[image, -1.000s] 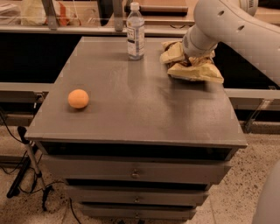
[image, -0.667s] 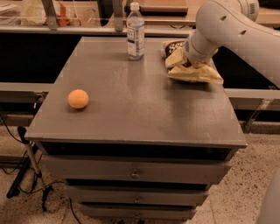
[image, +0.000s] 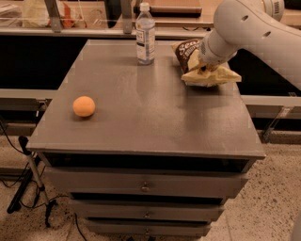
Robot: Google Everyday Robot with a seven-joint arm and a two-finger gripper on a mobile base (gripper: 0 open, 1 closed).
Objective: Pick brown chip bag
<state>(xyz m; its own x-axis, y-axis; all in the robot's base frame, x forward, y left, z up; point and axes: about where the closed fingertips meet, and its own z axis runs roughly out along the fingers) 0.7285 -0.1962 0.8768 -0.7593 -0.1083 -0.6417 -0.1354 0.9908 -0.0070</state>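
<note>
The brown chip bag (image: 187,52) is at the far right of the grey cabinet top (image: 150,113). Its dark brown end with white script is tipped up and its pale yellow part (image: 212,76) hangs just over the surface. My gripper (image: 204,67) comes down from the white arm (image: 244,28) onto the middle of the bag and is closing on it. The wrist hides most of the fingers.
A clear water bottle (image: 145,34) stands upright at the back, just left of the bag. An orange ball (image: 83,106) lies at the left side. Drawers (image: 146,187) front the cabinet. A shelf with clutter (image: 70,14) runs behind, and cables (image: 28,188) lie on the floor at left.
The bag lay flat a second ago. Now its brown end has come up and turned toward the bottle, and the gripper with the arm has stayed at about the same height.
</note>
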